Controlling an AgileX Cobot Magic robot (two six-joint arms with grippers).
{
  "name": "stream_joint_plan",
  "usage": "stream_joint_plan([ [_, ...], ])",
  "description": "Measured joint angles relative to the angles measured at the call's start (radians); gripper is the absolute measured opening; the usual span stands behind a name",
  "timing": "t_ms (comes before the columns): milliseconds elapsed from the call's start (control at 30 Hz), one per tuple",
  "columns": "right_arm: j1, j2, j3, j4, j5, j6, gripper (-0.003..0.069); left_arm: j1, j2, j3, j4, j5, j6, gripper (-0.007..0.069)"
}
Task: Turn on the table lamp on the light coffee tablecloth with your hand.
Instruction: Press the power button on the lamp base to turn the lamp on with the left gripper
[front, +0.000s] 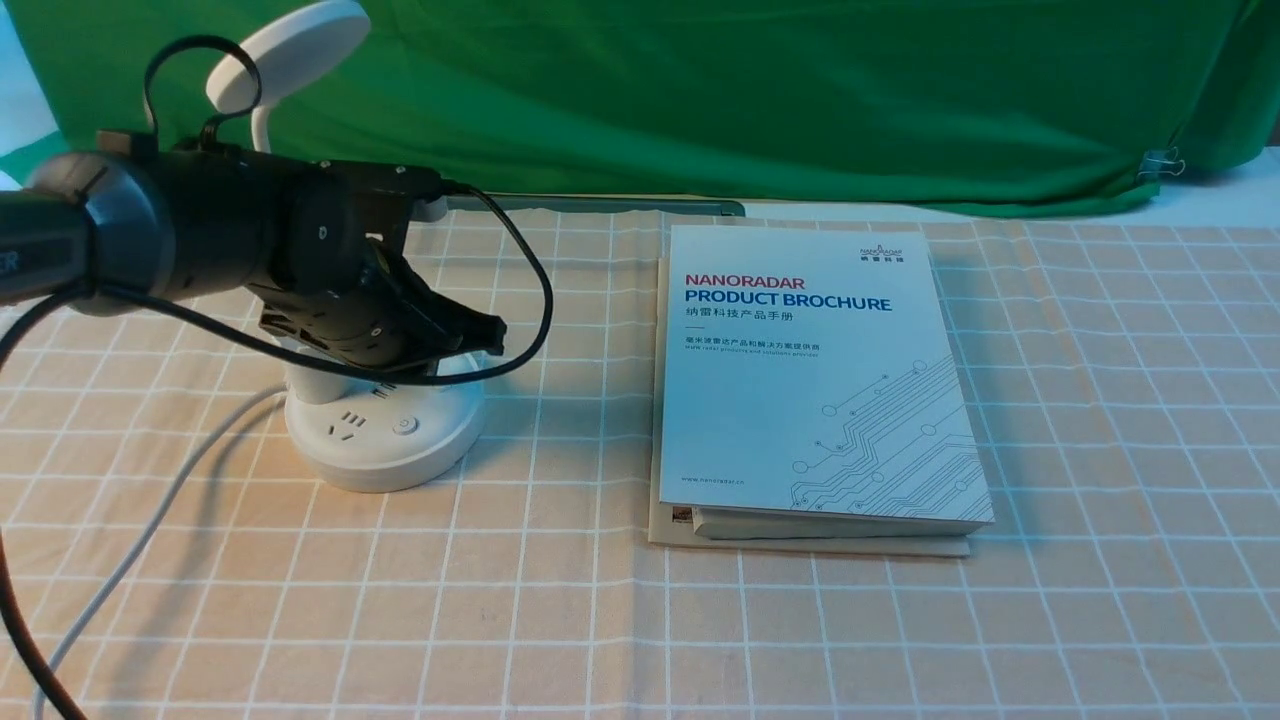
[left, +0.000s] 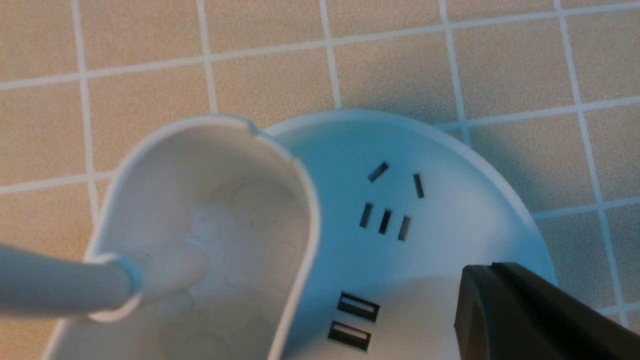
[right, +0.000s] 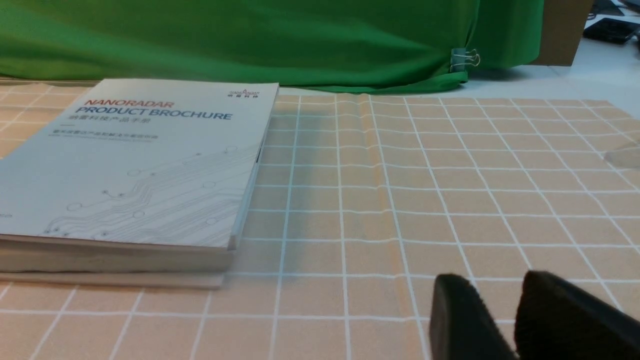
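So we've got the table lamp (front: 385, 440) on the light coffee tablecloth (front: 1100, 400) near the far-left corner of the table (front: 1230, 205), neck mostly hidden behind our left tool (front: 490, 335), clenched empty over its base, while the right tool (right: 495, 277) looks partly open, mostly cropped.

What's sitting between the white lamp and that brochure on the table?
Nothing: in the front view only bare tablecloth separates the table lamp from the brochure, though the left arm's black cable loops above it.
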Motion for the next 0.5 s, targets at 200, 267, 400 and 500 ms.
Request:
stream_joint_plan([
  [200,0.0,0.0,0.0,0.0,0.0,0.0,0.024,0.0,0.032,0.0,-0.018,-0.005,0.0,-0.0004],
  [267,0.0,0.0,0.0,0.0,0.0,0.0,0.024,0.0,0.037,0.0,-0.021,-0.006,0.0,-0.0004],
  [400,0.0,0.0,0.0,0.0,0.0,0.0,0.024,0.0,0.042,0.0,-0.025,-0.006,0.0,-0.0004],
  [500,0.0,0.0,0.0,0.0,0.0,0.0,0.024,0.0,0.047,-0.004,-0.028,-0.004,0.0,-0.0004],
])
